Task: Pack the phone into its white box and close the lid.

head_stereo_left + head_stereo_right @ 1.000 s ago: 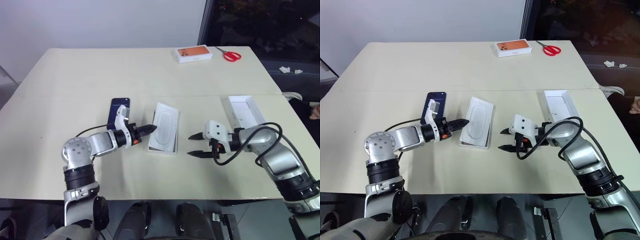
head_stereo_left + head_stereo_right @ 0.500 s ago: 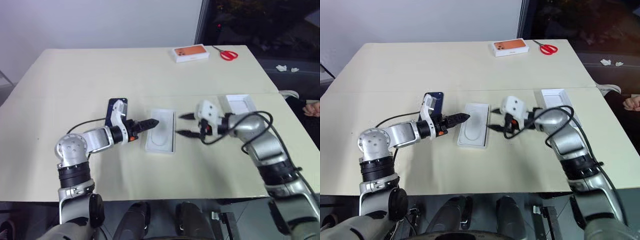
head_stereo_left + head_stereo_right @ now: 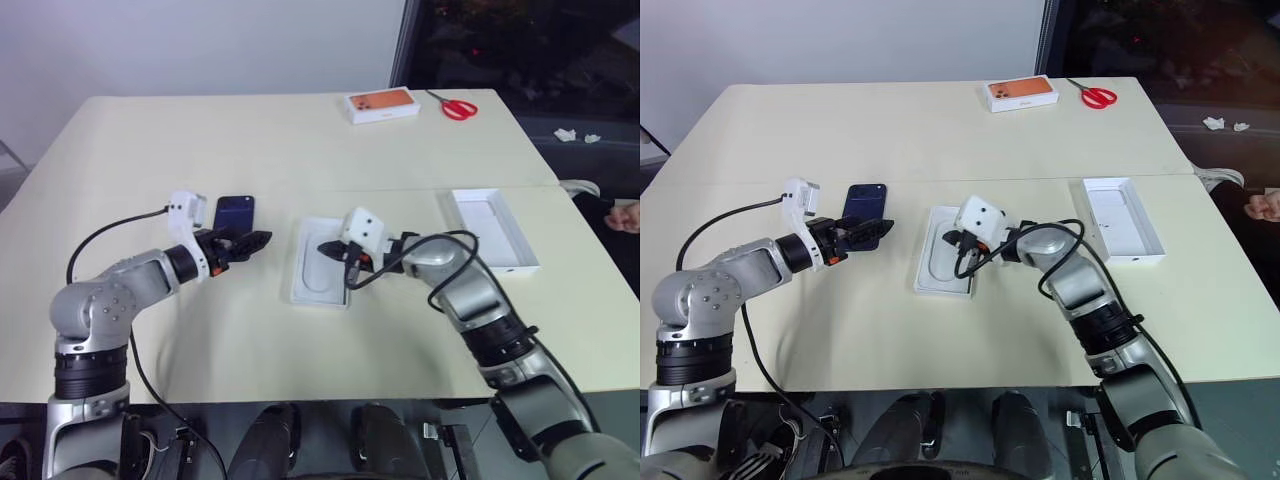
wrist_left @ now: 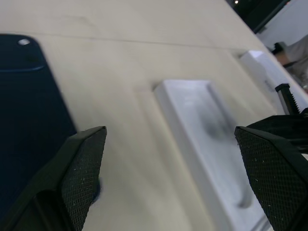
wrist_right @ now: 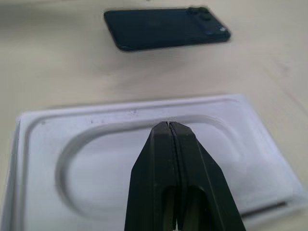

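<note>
At table centre-left, the left gripper [image 3: 245, 241] hovers with fingers spread wide, nothing between them, tips just beside the near end of the phone [image 3: 234, 212]. The phone lies flat and dark on the table [image 3: 200, 130], just ahead of those tips, long axis running away from the robot, camera cluster at the far end in the right wrist view. The left arm is plainly the nearer to it.

To the phone's right, apart from it and roughly parallel, sits the white box [image 3: 322, 262], open side up, moulded recess empty. The right gripper [image 3: 328, 250] is over that tray, fingers pressed together on nothing, tips over the recess or touching it; contact cannot be judged. Well off to the right lies the lid [image 3: 494, 228], inside face up.

Coming move, as judged: the left gripper takes the phone at its near end or across its width and carries it right to the tray; the right looks placed to steady the box.

Against a second ago: the left fingers, then shut and pointing at the box's edge, have opened and drawn back leftward beside the phone. The right gripper, then open beside the box, has swung in over it and closed. The box looks slightly shifted, though the camera also moved.
</note>
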Motion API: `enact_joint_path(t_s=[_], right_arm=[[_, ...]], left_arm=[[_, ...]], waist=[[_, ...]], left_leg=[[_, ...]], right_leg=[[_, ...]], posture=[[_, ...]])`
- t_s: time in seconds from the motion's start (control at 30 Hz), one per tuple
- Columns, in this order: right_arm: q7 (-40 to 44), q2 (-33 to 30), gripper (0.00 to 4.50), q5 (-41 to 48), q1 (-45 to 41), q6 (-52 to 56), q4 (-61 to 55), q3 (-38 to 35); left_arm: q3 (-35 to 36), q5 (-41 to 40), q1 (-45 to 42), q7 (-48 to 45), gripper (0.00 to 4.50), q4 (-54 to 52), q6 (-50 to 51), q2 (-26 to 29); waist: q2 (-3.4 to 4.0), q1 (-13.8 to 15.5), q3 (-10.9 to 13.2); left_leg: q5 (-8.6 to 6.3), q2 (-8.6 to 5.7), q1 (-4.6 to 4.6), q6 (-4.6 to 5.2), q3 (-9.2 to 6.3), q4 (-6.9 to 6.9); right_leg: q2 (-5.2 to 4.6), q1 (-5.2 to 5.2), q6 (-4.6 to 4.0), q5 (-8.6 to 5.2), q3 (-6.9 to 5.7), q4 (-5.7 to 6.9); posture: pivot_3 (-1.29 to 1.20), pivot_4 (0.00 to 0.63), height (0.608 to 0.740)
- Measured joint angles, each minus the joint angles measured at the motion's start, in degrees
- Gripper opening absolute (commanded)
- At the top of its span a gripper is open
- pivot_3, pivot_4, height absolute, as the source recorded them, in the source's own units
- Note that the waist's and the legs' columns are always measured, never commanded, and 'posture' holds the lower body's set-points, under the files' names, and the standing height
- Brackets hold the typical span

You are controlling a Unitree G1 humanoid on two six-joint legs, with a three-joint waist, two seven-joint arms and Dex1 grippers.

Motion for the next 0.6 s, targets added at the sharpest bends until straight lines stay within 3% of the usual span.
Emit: enact_joint_path(t_s=[0.1, 0.37, 0.6], right_arm=[[-1.6, 0.7, 0.05, -4.2, 0.2, -0.7, 1.7, 4.1], [2.9, -6.5, 0.05, -9.8, -0.5, -6.0, 0.2, 6.2], [3.9, -4.1, 0.05, -8.7, -0.2, -3.7, 0.0, 4.5]], left_arm=[[0.6, 0.0, 0.3, -1.8, 4.50, -0.1, -1.4, 0.7], [0.2, 1.4, 2.3, -2.5, 4.50, -1.0, -3.0, 0.9], [0.4, 1.3, 2.1, -2.9, 4.50, -0.5, -4.1, 1.0]], waist=[[0.00, 0.0, 0.0], [-0.04, 0.1, 0.0], [-0.05, -0.1, -0.1]], left_leg=[[0.00, -0.01, 0.00, 0.01, 0.00, 0.00], [-0.17, -0.01, 0.08, 0.30, -0.07, 0.02], [-0.17, 0.01, 0.08, 0.30, -0.07, -0.01]], right_leg=[[-0.01, 0.00, 0.00, 0.00, -0.01, 0.00], [0.00, 0.14, 0.00, 0.00, -0.09, -0.02], [0.01, 0.13, 0.00, 0.00, -0.08, -0.04]], posture=[[0.00, 0.150, 0.740], [0.00, 0.150, 0.740], [0.00, 0.150, 0.740]])
